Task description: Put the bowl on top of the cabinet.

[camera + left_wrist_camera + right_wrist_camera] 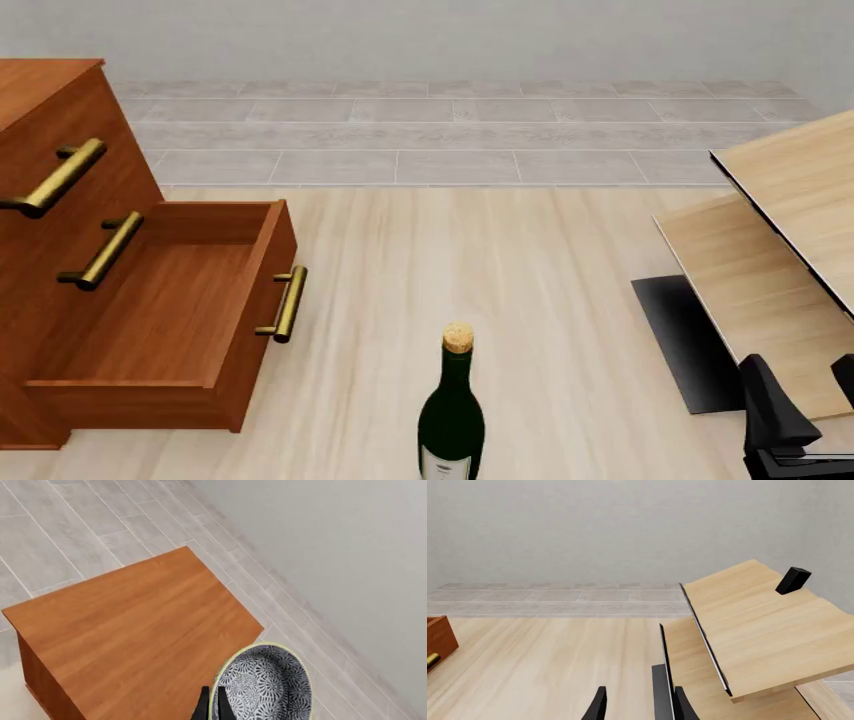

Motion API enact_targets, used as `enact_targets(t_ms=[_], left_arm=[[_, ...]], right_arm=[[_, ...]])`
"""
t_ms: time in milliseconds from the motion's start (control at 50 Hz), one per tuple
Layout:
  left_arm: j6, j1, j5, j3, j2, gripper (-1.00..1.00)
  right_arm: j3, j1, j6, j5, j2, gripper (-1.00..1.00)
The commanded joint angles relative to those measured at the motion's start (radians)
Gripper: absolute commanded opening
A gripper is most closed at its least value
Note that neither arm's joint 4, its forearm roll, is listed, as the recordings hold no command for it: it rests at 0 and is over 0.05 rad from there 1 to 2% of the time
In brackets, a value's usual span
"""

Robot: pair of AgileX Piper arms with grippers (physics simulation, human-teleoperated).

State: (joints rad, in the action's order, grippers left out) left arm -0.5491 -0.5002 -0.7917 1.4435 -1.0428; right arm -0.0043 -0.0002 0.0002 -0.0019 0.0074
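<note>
In the left wrist view the bowl (267, 685) shows a speckled grey-white inside and a pale rim. My left gripper (213, 709) is shut on that rim, one black finger on each side. The bowl hangs above the far corner of the cabinet (133, 625), partly over its flat reddish-brown top and partly over the tiled floor beyond. The front view has the cabinet (40, 130) at the left, but neither the bowl nor the left gripper. My right gripper (807, 390) is low at the right, open and holding nothing; its fingers (599, 705) point toward the pale tables.
One cabinet drawer (147, 300) stands pulled open, with brass bar handles. A dark green wine bottle (451, 410) stands in front at the centre. Pale wood tables (787, 250) tilt at the right over a dark mat (681, 340). A small black box (792, 580) sits on one.
</note>
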Motion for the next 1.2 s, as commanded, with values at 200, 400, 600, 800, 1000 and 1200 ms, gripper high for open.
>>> enact_targets(t_ms=[200,400,600,800,1000,1200], left_arm=[[0.010,-0.065,0.051,-0.032,-0.047,-1.00],[0.018,-0.098,0.089,-0.056,-0.084,-1.00],[0.020,-0.120,0.124,-0.085,-0.121,-1.00],[0.028,-0.130,0.148,-0.106,-0.144,-1.00],[0.042,-0.144,0.176,-0.109,-0.170,-1.00],[0.049,-0.149,0.198,-0.111,-0.183,-1.00]], right_arm=[[0.000,0.000,0.000,0.000,0.000,1.00],[0.000,0.000,0.000,0.000,0.000,1.00],[0.000,0.000,0.000,0.000,0.000,1.00],[0.000,0.000,0.000,0.000,0.000,1.00],[0.000,0.000,0.000,0.000,0.000,1.00],[0.000,0.000,0.000,0.000,0.000,1.00]])
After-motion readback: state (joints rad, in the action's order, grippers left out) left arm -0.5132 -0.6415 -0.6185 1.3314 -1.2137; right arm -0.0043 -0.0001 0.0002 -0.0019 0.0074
